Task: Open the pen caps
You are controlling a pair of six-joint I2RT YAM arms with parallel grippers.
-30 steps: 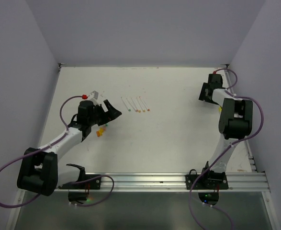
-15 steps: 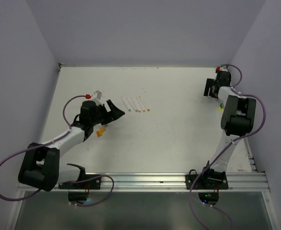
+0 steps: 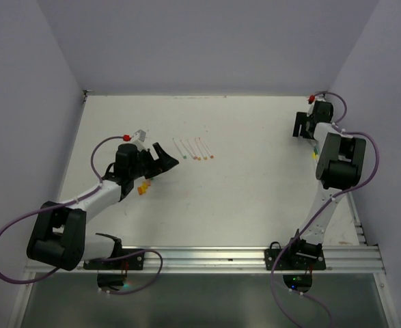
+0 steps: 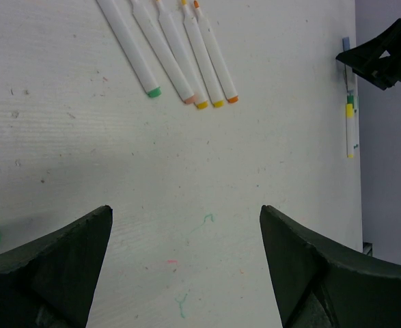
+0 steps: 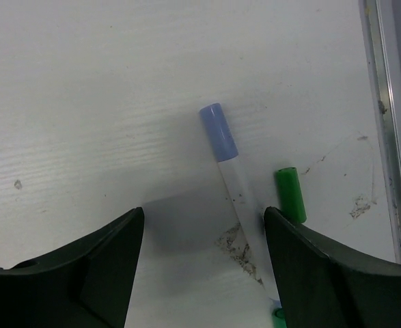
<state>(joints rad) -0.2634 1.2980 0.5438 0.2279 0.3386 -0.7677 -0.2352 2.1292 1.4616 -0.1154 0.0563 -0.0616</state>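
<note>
White-barrelled marker pens (image 4: 180,53), five in a row; left gripper (image 4: 185,212) gapes wide, right gripper (image 5: 201,219) spread over one blue-capped white pen (image 5: 229,179).

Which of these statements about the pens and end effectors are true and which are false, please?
1. Five white pens lie side by side ahead of the left end effector. True.
2. The left end effector is shut on a pen. False: it is open, with nothing between its fingers.
3. A blue-capped pen lies below the open right end effector. True.
4. The green cap stands upright, far from the blue-capped pen. False: it lies on its side, right next to that pen's barrel.
</note>
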